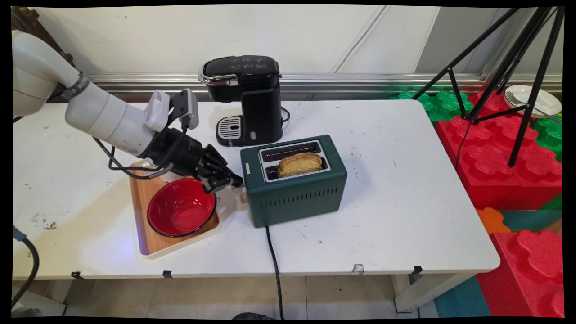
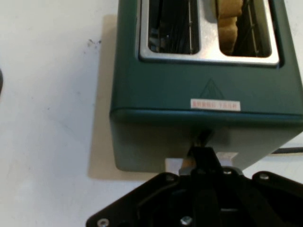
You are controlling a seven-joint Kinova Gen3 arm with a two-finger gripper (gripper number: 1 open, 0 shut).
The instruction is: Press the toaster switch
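Observation:
A dark green two-slot toaster [image 1: 297, 193] stands mid-table with a slice of toasted bread [image 1: 299, 164] sticking up from its nearer slot; the far slot is empty. My gripper [image 1: 236, 181] is at the toaster's left end, fingers shut together, their tip resting on the small cream lever [image 1: 237, 190]. In the hand view the toaster [image 2: 189, 90] fills the top and the bread [image 2: 229, 23] is in the right slot. The shut gripper [image 2: 203, 152] presses against the end wall over the lever [image 2: 174, 164].
A red bowl [image 1: 182, 211] sits on a wooden tray [image 1: 153, 243] just under my wrist. A black coffee machine [image 1: 252, 99] stands behind the toaster. The toaster's black cord [image 1: 272, 252] hangs over the front edge. A tripod [image 1: 508, 67] and foam blocks [image 1: 504, 166] stand right.

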